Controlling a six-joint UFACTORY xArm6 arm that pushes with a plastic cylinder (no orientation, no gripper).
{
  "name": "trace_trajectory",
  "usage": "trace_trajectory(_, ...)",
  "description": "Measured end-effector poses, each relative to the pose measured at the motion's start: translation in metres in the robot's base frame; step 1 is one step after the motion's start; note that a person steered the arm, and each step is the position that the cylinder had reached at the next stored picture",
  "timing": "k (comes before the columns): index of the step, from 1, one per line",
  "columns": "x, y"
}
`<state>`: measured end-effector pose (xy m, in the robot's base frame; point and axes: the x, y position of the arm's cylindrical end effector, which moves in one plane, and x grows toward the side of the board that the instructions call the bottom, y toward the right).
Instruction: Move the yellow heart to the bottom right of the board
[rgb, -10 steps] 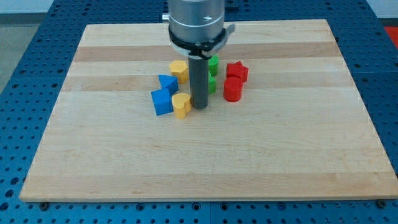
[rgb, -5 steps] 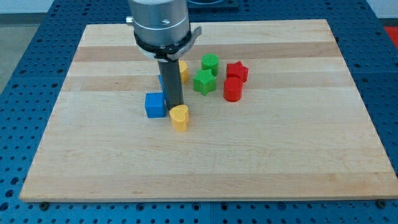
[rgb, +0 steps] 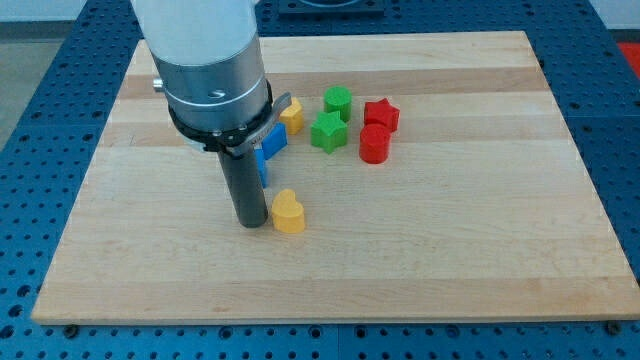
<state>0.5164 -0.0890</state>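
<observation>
The yellow heart (rgb: 288, 212) lies on the wooden board (rgb: 450, 240), a little left of the board's middle. My tip (rgb: 250, 223) rests on the board just to the view's left of the heart, very close to it or touching it. A blue block (rgb: 270, 145) shows partly behind the rod, above the heart; another blue block is partly hidden by the rod.
A second yellow block (rgb: 292, 115) sits above the blue one. A green block (rgb: 338, 101) and a green star (rgb: 327, 131) lie right of it. A red star (rgb: 381, 115) and a red cylinder (rgb: 374, 144) lie further right.
My tip has moved from right of the heart, round above it, to its left and toward the view's bottom. The heart has slid down a little. The blue blocks were nudged.
</observation>
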Motion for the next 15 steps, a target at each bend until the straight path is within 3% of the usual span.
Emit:
trace_trajectory(4, -0.010, 0.104)
trace_trajectory(6, 0.025, 0.130)
trace_trajectory(9, 0.025, 0.207)
trace_trajectory(15, 0.020, 0.259)
